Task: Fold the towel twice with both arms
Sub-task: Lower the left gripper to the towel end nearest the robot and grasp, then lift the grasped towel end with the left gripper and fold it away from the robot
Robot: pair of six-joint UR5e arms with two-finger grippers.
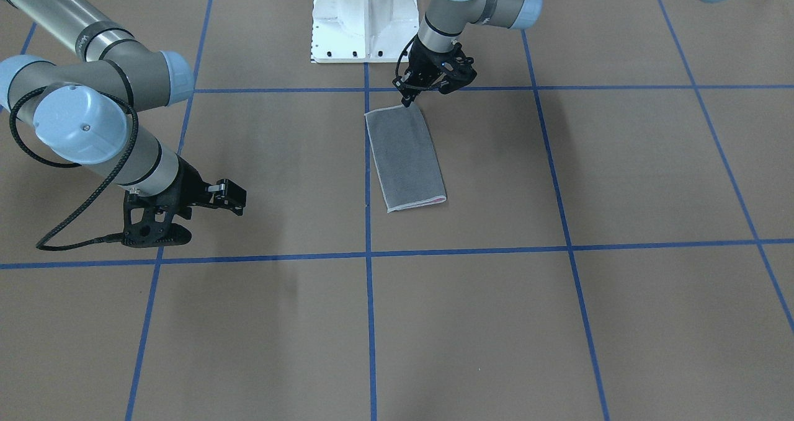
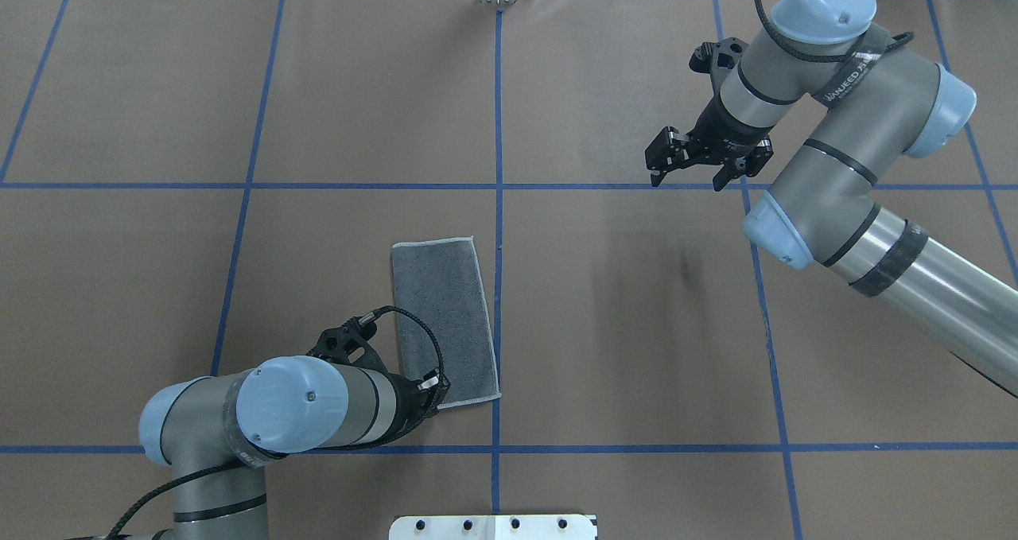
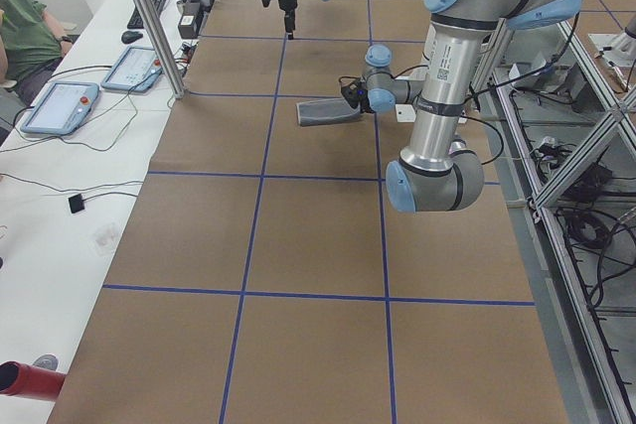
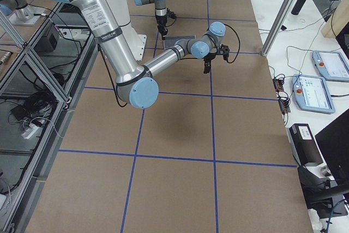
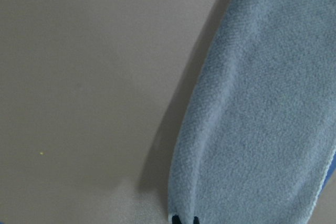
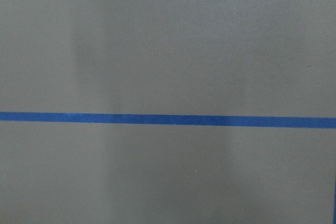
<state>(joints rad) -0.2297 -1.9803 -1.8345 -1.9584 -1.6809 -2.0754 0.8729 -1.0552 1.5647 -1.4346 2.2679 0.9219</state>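
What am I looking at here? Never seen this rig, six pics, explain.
It is a robot with a left arm and a right arm at a brown table marked with blue tape lines. Four pictures come from fixed cameras: one facing the robot, one over its shoulders, one at each table end. The last two come from wrist cameras. On the table lies the towel, folded into a grey strip with a pink edge showing. The left tool seems pinched on the strip's corner nearest the white base. The right tool is open, holds nothing, and hangs over bare table.
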